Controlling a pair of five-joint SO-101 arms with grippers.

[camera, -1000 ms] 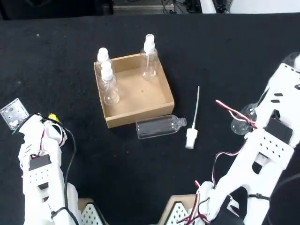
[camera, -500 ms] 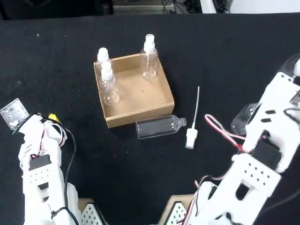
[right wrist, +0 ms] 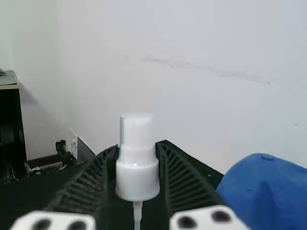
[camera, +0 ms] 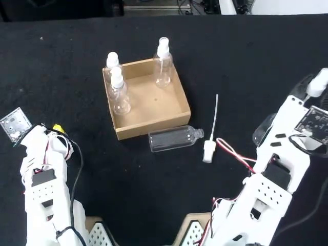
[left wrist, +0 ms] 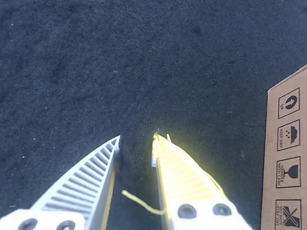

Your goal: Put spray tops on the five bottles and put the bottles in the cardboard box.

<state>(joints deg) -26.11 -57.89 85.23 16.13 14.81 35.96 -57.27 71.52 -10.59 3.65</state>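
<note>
Spray top sits pinched by its collar in my right hand, tube left free to thread into the bottle lying uncapped beside the box (three capped ones already inside). Left hand hangs part-open, empty, above the tabletop.

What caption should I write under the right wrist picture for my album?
The right tool grips a white spray top upright in front of a pale wall.

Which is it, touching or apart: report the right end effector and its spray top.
Touching. Right wrist view: the right end effector clamps the spray top from both sides, no gap.
</note>
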